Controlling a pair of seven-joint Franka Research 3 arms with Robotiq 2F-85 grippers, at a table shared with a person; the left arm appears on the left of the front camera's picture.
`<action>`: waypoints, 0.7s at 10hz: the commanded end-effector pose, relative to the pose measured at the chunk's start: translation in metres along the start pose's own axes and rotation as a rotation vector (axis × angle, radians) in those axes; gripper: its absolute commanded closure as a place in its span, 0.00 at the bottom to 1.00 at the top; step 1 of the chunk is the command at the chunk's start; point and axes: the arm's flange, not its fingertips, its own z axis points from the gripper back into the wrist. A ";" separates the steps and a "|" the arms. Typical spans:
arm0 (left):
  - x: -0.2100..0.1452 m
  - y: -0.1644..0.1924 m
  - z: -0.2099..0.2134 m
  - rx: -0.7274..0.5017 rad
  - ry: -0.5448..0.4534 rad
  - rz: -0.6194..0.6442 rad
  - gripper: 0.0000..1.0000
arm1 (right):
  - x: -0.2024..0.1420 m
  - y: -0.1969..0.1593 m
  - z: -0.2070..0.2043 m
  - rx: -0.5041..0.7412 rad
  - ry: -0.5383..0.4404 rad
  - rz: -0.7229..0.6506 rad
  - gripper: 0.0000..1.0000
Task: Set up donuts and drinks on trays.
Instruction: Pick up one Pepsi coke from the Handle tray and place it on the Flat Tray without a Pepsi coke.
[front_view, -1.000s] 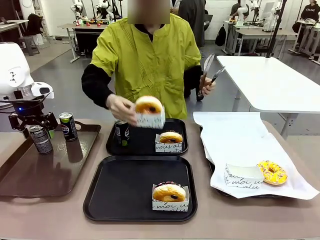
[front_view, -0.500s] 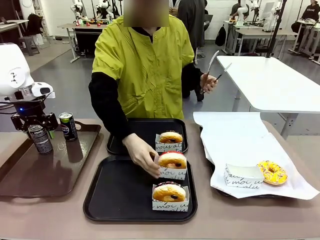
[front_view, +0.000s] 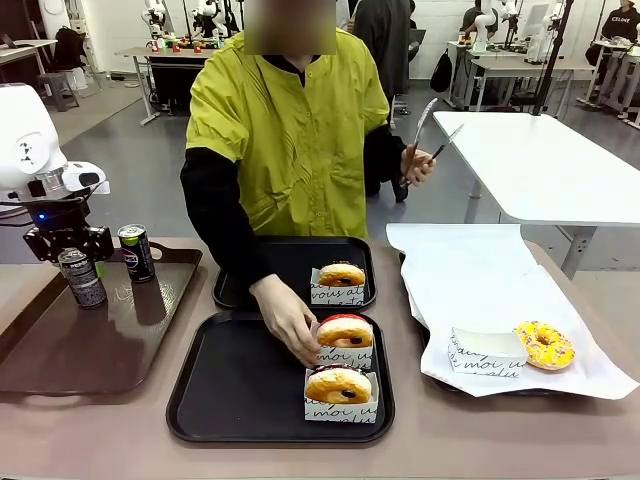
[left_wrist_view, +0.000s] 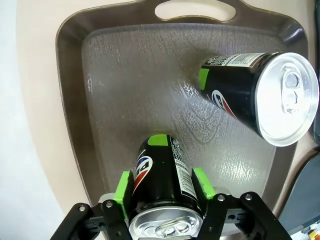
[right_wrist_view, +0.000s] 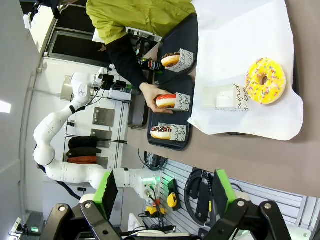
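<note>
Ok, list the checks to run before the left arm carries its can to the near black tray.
1. Grip: robot's left hand shut on the held can, green pads on both sides: ok.
2. Pose: held can upright: ok.
3. Lift: held can off the brown tray: not yet.
4. Clearance: second can stands apart from the held one: ok.
5. Drop spot: near black tray free of people: not ok, the person's hand is on the red donut there.
6. Other arm: robot's right hand open, far from the trays: ok.
</note>
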 end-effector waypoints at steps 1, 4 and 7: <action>-0.002 0.004 0.003 -0.006 0.009 -0.001 0.90 | 0.001 0.000 0.000 0.012 0.000 0.012 0.00; -0.007 -0.006 0.033 -0.027 0.126 -0.004 0.90 | 0.001 0.000 0.000 0.012 0.000 0.012 0.00; -0.062 -0.050 0.135 -0.009 0.193 -0.146 0.90 | 0.001 0.000 0.000 0.012 0.000 0.012 0.00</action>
